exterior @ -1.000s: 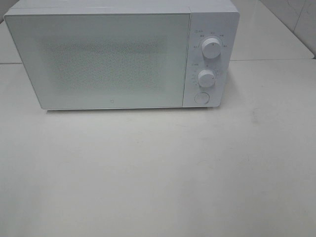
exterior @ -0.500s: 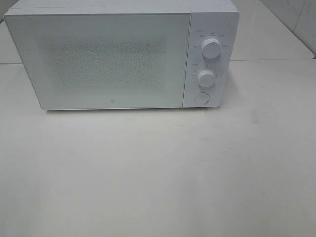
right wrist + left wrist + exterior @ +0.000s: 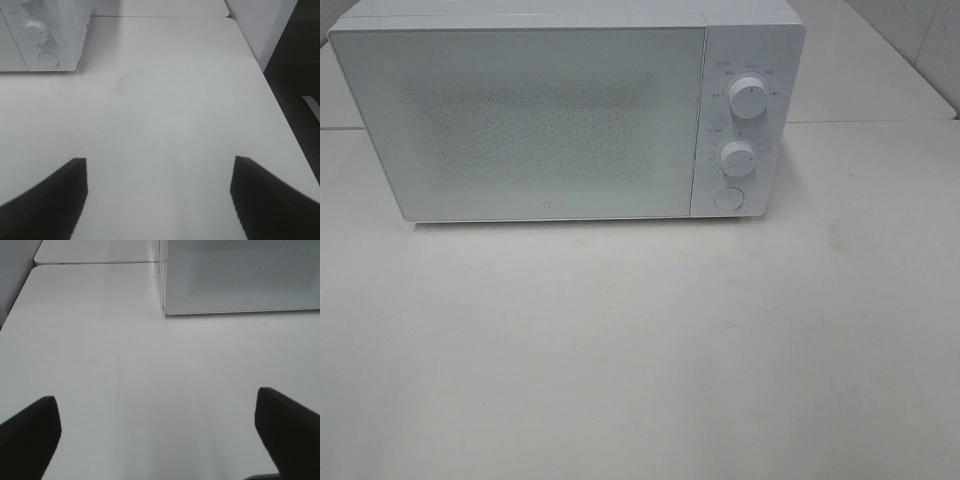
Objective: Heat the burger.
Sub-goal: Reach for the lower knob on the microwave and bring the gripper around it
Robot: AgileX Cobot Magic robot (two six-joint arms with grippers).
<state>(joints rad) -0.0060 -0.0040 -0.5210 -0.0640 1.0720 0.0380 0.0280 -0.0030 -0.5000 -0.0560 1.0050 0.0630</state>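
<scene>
The burger is out of view in every frame. A white microwave point(image 3: 565, 115) stands at the back of the white table point(image 3: 640, 350), its frosted door point(image 3: 520, 120) closed, with two round knobs point(image 3: 748, 97) and a round button point(image 3: 727, 198) on its right panel. My left gripper point(image 3: 157, 432) hangs open above bare tabletop in front of the microwave's left corner point(image 3: 240, 275), holding nothing. My right gripper point(image 3: 159, 197) is open too, over bare table to the right of the microwave point(image 3: 40, 35). Neither arm shows in the exterior high view.
The table's right edge point(image 3: 280, 105) drops to a dark floor beside my right gripper. A second white tabletop point(image 3: 90, 252) adjoins at the back, with a seam between the two. A tiled wall point(image 3: 920, 40) stands at the back right.
</scene>
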